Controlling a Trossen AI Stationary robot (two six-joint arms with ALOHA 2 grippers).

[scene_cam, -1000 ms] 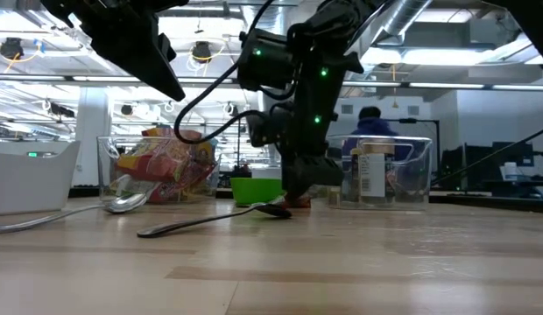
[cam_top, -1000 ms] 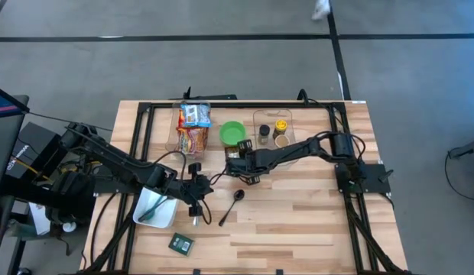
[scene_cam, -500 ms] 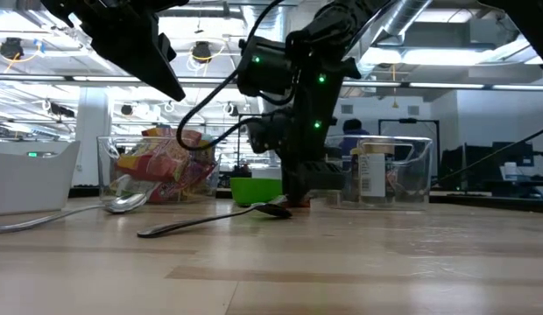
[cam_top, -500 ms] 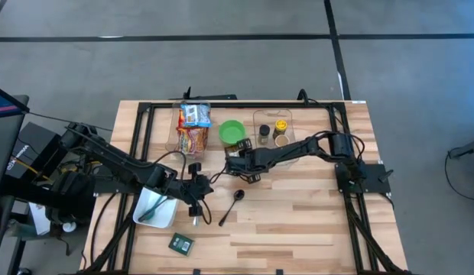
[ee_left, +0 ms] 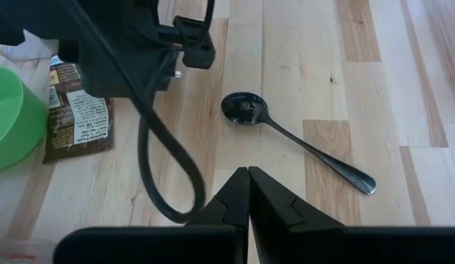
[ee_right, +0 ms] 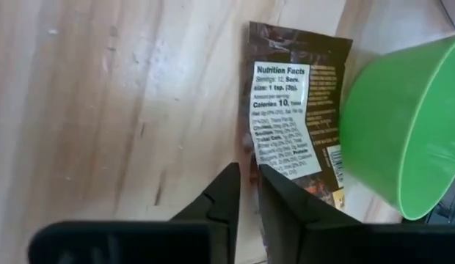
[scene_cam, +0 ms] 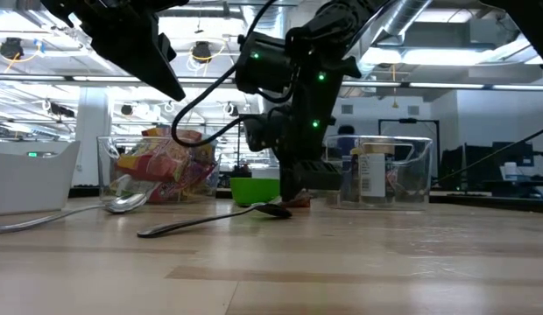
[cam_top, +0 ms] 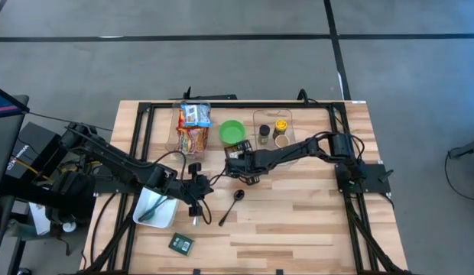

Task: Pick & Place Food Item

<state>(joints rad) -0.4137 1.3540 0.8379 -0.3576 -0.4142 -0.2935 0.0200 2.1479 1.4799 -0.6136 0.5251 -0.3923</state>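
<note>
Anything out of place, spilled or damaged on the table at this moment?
Nothing spilled or visibly damaged. The brown packet lies flat beside the green bowl, with the right gripper at its edge. A black spoon lies loose mid-table; the left gripper is shut above the table.

Brown seasoning packet lies flat on the wooden table, label side up.

The dark brown sachet shows a white Nutrition Facts panel across its middle, with smaller print beside it. In the high view it rests just inside the table's centre, toward twelve o'clock, directly at the six o'clock side of the green bowl, whose rim overlaps one edge of it. The right gripper's nearly closed fingers meet at the packet's edge.
</note>
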